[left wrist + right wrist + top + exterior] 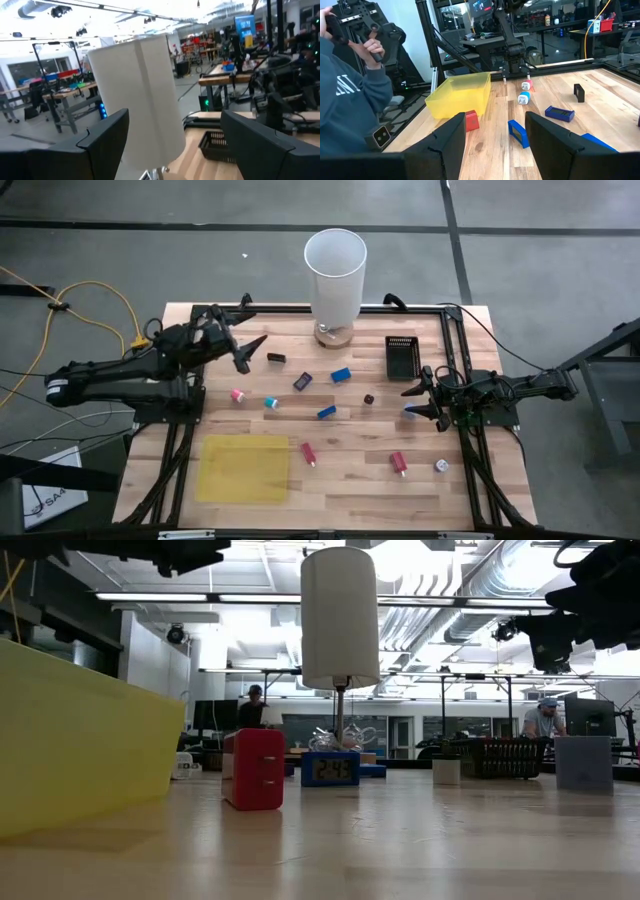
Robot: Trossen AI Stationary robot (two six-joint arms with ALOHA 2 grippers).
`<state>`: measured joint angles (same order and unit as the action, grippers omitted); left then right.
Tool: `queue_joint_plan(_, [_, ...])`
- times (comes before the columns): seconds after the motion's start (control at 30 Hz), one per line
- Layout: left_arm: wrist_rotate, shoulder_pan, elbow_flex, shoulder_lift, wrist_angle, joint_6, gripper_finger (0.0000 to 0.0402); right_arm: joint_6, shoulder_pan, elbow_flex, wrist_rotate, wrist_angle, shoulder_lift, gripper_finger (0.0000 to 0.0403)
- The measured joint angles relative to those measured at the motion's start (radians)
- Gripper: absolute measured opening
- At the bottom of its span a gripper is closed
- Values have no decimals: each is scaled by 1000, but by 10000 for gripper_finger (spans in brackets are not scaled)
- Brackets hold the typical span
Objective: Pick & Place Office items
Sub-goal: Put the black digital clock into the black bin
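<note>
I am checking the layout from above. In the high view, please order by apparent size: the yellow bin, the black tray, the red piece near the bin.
1. yellow bin, largest.
2. black tray.
3. red piece, smallest.

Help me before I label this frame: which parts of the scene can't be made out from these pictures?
- Low view: both grippers are cut off by the top edge; the yellow bin hides the table's left side.
- Left wrist view: the tall white cylinder blocks most of the table; no small items show.
- High view: the whitish round piece and dark piece are too small to identify.
- Right wrist view: a person's sleeve is cut off by the edge.
</note>
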<state>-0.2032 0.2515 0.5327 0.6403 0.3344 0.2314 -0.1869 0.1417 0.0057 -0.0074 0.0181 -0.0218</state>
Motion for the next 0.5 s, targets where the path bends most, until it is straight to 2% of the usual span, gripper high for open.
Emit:
queue_joint_plan(0.2, [57, 50, 1, 0, -53, -38, 308, 0, 0, 0, 0, 0, 0, 191])
queue_joint_plan(0.5, [230, 160, 1, 4, -136, -38, 308, 0, 0, 0, 0, 0, 0, 191])
